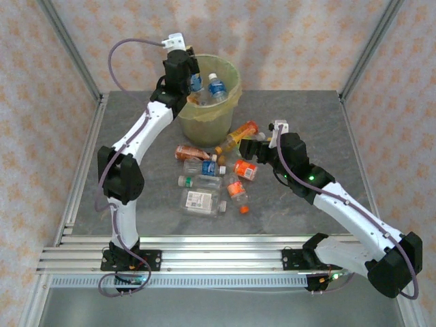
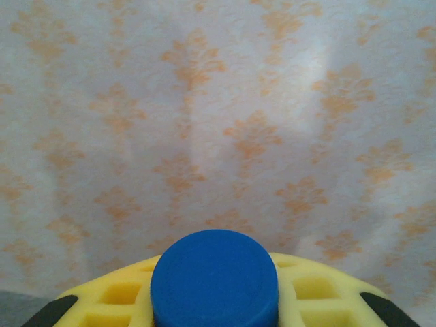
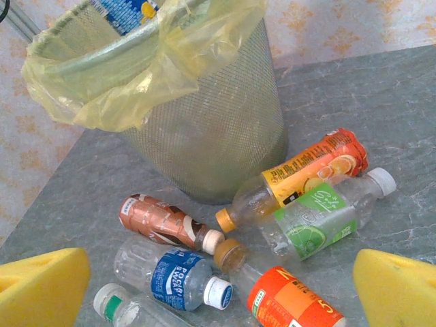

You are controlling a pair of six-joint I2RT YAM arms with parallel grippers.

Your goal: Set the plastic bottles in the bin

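Observation:
My left gripper (image 1: pixel 190 77) is over the left rim of the pale yellow-green bin (image 1: pixel 210 114), shut on a blue-labelled bottle (image 1: pixel 197 84). In the left wrist view that bottle's blue cap (image 2: pixel 214 276) sits between the yellow fingers (image 2: pixel 102 300). Another blue-labelled bottle (image 1: pixel 217 88) lies inside the bin. My right gripper (image 1: pixel 257 144) hangs open above the loose bottles in front of the bin (image 3: pixel 204 129). Under it lie an orange juice bottle (image 3: pixel 313 169), a green-labelled one (image 3: pixel 317 221), a brown one (image 3: pixel 155 218), a blue-labelled one (image 3: pixel 174 276) and a red-orange one (image 3: pixel 293 303).
More bottles lie nearer the table's front: a large clear one (image 1: pixel 201 201), a small clear one (image 1: pixel 197 182) and an orange-labelled one (image 1: pixel 236 189). An orange cap (image 1: pixel 244 210) sits on the orange-labelled one. Metal frame posts and patterned walls enclose the grey table (image 1: pixel 320 129).

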